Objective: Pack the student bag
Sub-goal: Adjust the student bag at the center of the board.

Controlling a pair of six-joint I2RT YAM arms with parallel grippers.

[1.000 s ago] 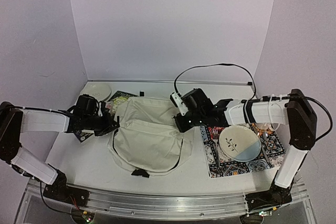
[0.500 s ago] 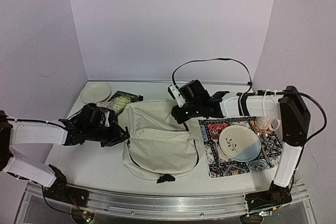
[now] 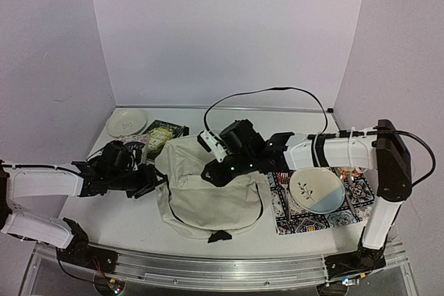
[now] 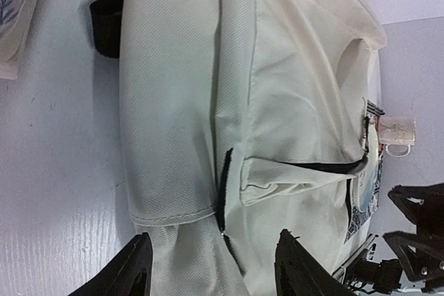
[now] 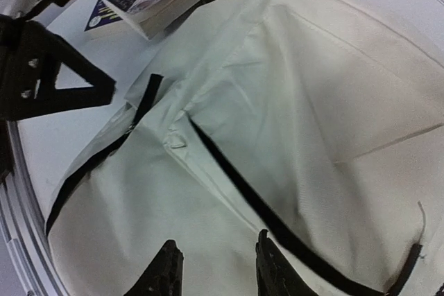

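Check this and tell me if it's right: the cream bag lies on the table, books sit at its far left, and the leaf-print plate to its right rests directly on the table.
Wrong in one respect: the leaf-print plate rests on the patterned mat, not directly on the table, as the top external view shows. The cream bag does lie on the table, with books at its far left.
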